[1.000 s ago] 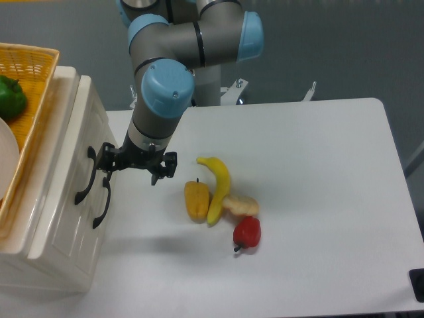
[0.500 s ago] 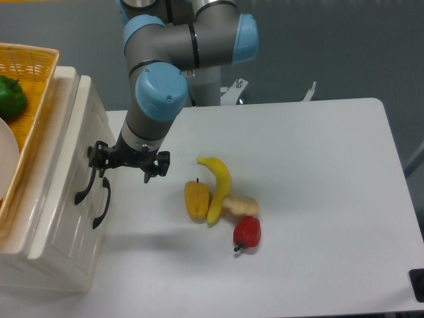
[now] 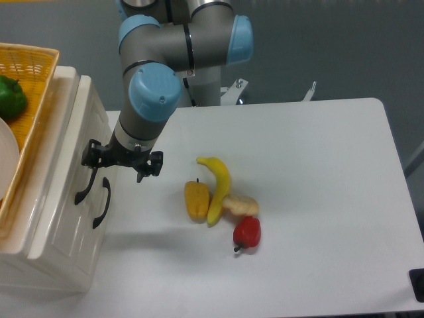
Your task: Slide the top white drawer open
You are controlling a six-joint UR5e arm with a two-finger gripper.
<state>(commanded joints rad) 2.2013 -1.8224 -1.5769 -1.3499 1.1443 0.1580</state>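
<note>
Over the preceding second the black two-finger tool [image 3: 121,161] has travelled toward 9 o'clock, from a position already partly over the cabinet front to one whose 9 o'clock end now overlaps the upper end of the upper black curved handle [image 3: 84,187]. Its fingers point downward and are spread apart, one near the handle and the other at about 3 o'clock of it over the white rectangular surface [image 3: 311,199]; whether the near finger touches the handle cannot be told, and nothing is clamped between them. The top white drawer [image 3: 79,132], a glossy cream-white box with a panelled front, stands at the 9 o'clock edge of the scene and appears flush with the cabinet face, its handle lying just at 9 o'clock of the lower black curved handle [image 3: 102,205]. A yellow wicker basket [image 3: 30,73] rests on top of the cabinet and holds a green bell pepper [image 3: 11,97] beside the rim of a white plate [image 3: 5,156]. Near the centre of the surface lies a cluster of items: an orange-yellow pepper [image 3: 196,201], a yellow banana [image 3: 218,186] touching it at 3 o'clock, a pale beige lumpy item [image 3: 242,207], and a red pepper [image 3: 247,232] at 6 o'clock of that.
</note>
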